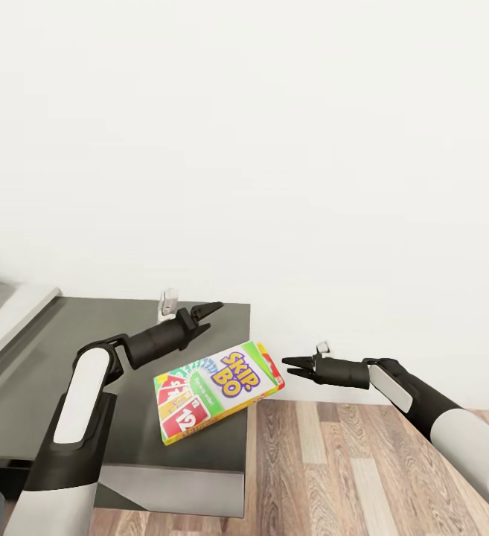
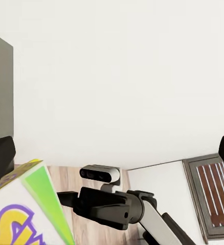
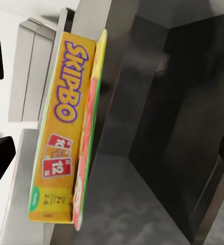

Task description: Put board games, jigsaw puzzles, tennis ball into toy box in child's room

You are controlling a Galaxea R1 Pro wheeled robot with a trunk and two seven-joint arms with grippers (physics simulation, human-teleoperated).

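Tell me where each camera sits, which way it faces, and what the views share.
Head view: on the head, looking down at the Skip-Bo box lying on the dark-grey cabinet top; left gripper and right gripper both show.
Left wrist view: on the left arm, facing the white wall; right gripper visible.
Right wrist view: on the right arm, facing the box's yellow edge.
Shared: all three show the Skip-Bo box.

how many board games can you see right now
1. The Skip-Bo box lies on the dark cabinet top, overhanging its right edge, between the left gripper and the right gripper. Others may be out of view.
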